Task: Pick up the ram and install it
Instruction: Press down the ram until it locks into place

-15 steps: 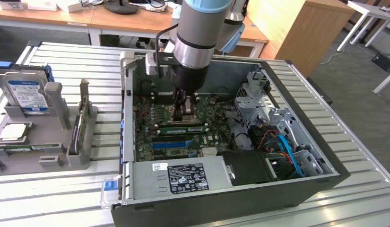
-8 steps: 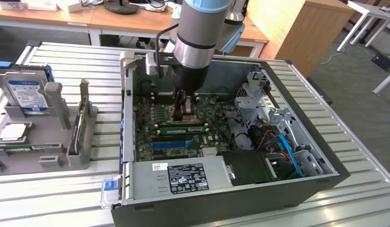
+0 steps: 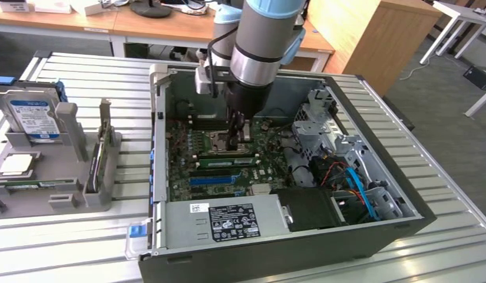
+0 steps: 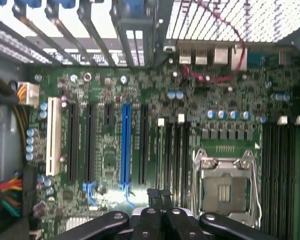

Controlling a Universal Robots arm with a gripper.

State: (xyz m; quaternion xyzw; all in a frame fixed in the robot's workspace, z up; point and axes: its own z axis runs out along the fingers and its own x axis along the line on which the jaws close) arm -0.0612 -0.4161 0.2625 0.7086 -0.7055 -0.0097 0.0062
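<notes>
Just beside the hand (image 3: 240, 137), on its side toward the power supply (image 3: 227, 221), the ram (image 3: 225, 159) stands edge-up in a black slot next to the CPU socket (image 3: 221, 142) of the motherboard (image 3: 227, 183). The hand is lowered into the open computer case (image 3: 400, 227) with its fingers (image 4: 151, 220) pressed together and nothing visibly gripped. The fingertips are visible in the exterior view, reaching down beside the CPU socket. In the wrist view the slots (image 4: 174, 150) ahead of the hand are clearly visible.
</notes>
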